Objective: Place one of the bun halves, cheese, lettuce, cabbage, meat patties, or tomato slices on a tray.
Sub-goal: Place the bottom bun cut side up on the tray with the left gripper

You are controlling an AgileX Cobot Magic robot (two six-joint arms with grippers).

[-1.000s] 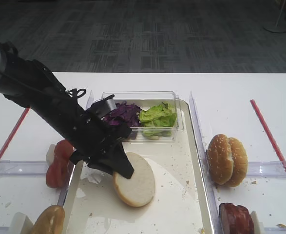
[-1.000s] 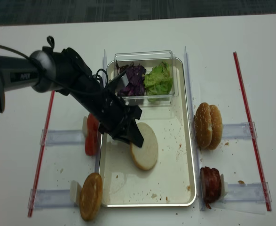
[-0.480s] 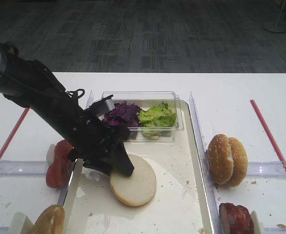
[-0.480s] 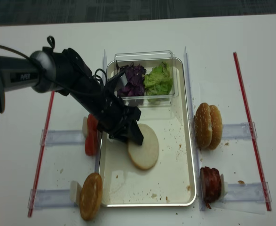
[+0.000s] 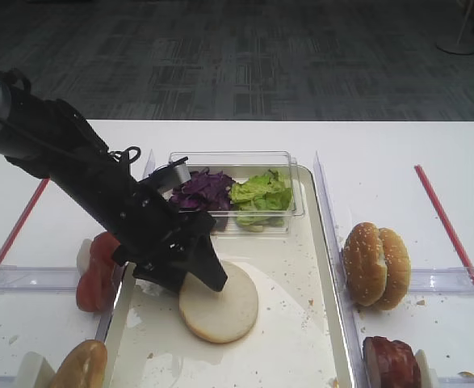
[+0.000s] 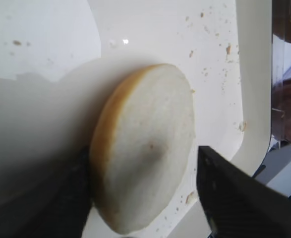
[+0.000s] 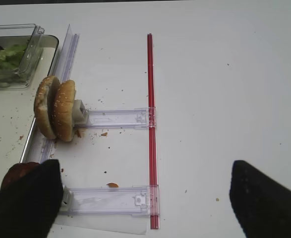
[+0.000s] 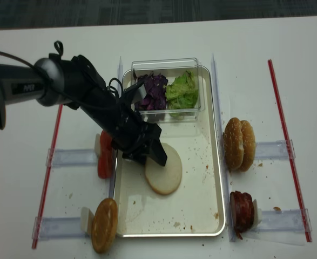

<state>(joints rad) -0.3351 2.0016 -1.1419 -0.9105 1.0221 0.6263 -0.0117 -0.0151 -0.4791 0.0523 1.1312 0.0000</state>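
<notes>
A flat bun half (image 5: pixel 220 303) (image 8: pixel 164 175) lies cut face up on the cream tray (image 5: pixel 301 331) (image 8: pixel 196 205), left of the tray's middle. My left gripper (image 5: pixel 198 273) (image 8: pixel 147 152) is low over the bun's left edge and open. In the left wrist view the bun half (image 6: pixel 145 153) sits between the spread fingers of the left gripper (image 6: pixel 141 149), with a gap to the right finger (image 6: pixel 234 193). My right gripper (image 7: pixel 143 163) is open over bare table with nothing between its fingers. Lettuce (image 5: pixel 261 194) and cabbage (image 5: pixel 204 190) fill a tub.
The clear tub (image 5: pixel 237 158) stands at the tray's far end. Tomato slices (image 5: pixel 98 271) sit in a holder left of the tray. Sesame bun halves (image 5: pixel 375 265) (image 7: pixel 56 114) and meat patties (image 5: pixel 392 364) are on the right. Another bun (image 5: pixel 79 365) is at the front left. Red strips (image 5: pixel 450 234) edge the work area.
The left gripper has opened. The bun half, tilted in its grip a second ago, has dropped flat onto the tray. The arm has barely shifted.
</notes>
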